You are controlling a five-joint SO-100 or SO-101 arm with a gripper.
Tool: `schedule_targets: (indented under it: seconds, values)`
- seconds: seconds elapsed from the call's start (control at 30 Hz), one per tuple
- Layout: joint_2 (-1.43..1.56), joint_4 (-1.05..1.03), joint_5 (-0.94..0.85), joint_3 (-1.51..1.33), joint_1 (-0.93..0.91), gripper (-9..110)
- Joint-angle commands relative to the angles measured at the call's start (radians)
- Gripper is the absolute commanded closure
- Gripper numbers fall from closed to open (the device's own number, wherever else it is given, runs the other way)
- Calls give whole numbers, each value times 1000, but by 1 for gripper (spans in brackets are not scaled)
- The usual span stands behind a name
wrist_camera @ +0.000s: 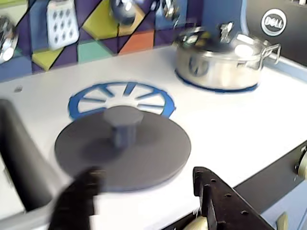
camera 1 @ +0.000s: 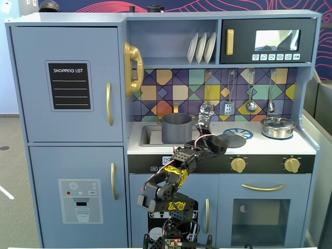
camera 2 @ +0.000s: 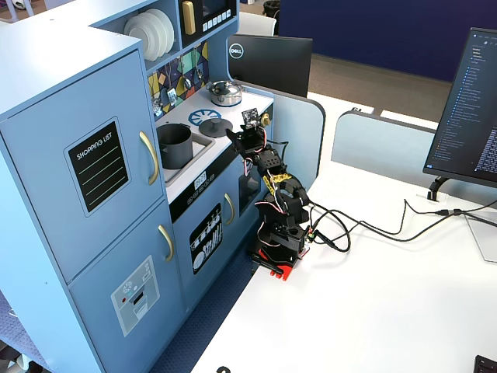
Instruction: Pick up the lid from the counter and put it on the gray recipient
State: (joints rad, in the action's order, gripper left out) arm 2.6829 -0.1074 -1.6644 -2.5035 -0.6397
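Matte dark gray, the lid (wrist_camera: pixel 123 154) lies flat on the white desk (wrist_camera: pixel 230 129) of the toy kitchen, its short central knob standing upright, and its far edge overlaps the near rim of the blue-and-white burner print (wrist_camera: pixel 120 98) in the wrist view. In that view the pincer (wrist_camera: pixel 144 194) sits low at the near edge of the lid with its two black fingers spread apart: the blurred left finger (wrist_camera: pixel 79 199) overlaps the lid's near-left rim and the right finger (wrist_camera: pixel 216 201) is just off the lid's near-right edge, with nothing clamped between them; whether either finger touches the lid I cannot tell. To the left of the lid, the gray recipient (camera 1: pixel 177 128) stands upright in the sink recess in a fixed view, uncovered, with the lid (camera 1: pixel 232 139) well to its right on the same desk. The shiny silver pot (wrist_camera: pixel 218 60) with its own lid rests on a second burner print at the far right of the desk, apart from the gray lid. Behind, utensils hang on the colourful triangle-patterned backsplash (camera 1: pixel 176 88). In a fixed view from the side, the arm (camera 2: pixel 272 194) rises from its red base on a white table and reaches over the front edge of the desk toward the lid (camera 2: pixel 215 127).
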Motion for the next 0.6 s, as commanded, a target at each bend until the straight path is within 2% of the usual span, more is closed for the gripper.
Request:
schedule_targets:
  seconds: [0.0, 0.57]
  values:
    - [-64, 106, 20, 14, -12, 70]
    - [-442, 316, 31, 175, 18, 71]
